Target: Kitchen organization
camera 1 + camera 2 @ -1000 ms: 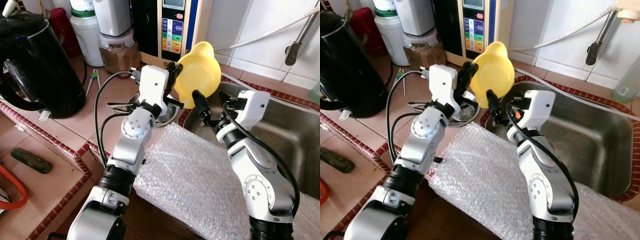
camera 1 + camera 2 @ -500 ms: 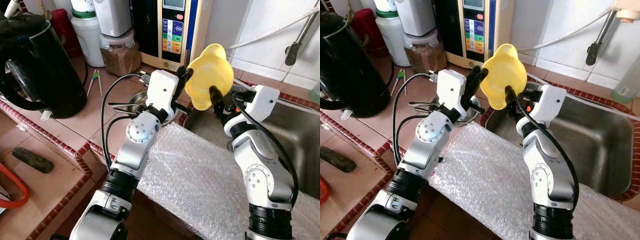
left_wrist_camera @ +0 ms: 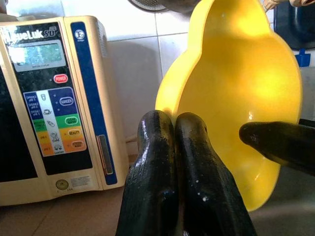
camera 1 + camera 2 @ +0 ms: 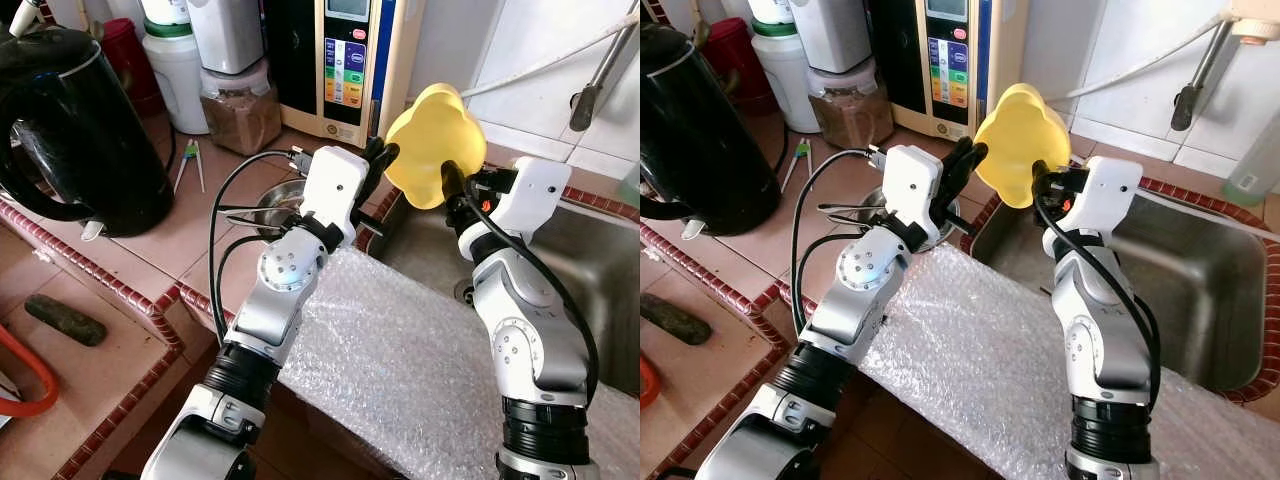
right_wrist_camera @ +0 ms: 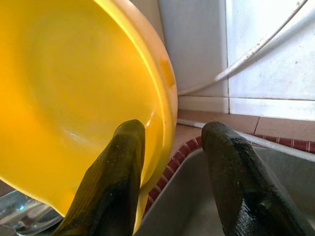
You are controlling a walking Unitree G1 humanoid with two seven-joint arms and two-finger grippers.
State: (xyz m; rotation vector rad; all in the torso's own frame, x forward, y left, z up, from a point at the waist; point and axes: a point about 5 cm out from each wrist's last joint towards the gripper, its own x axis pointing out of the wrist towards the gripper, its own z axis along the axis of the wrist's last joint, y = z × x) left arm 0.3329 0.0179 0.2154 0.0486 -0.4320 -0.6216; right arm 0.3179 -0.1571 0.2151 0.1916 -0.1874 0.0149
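Note:
A yellow plastic bowl (image 4: 428, 138) hangs tilted in the air over the far-left corner of the steel sink (image 4: 590, 270). My right gripper (image 4: 449, 183) holds it by the rim. In the right wrist view one finger (image 5: 115, 172) lies inside the yellow bowl (image 5: 74, 98) and the other finger (image 5: 231, 167) stands outside the rim. My left gripper (image 4: 380, 157) is shut, its fingers pressed together, with the tips against the bowl's left edge. In the left wrist view the left gripper (image 3: 173, 118) sits in front of the yellow bowl (image 3: 231, 83).
A sheet of bubble wrap (image 4: 400, 350) covers the counter's front edge under both arms. A metal bowl with utensils (image 4: 278, 203) sits behind the left arm. A black kettle (image 4: 70, 120), jars (image 4: 236, 105) and a water machine (image 4: 345, 55) line the back. A dark object (image 4: 62, 320) lies at the left.
Both arms have carried the yellow bowl a little to the right. The grip looks unchanged.

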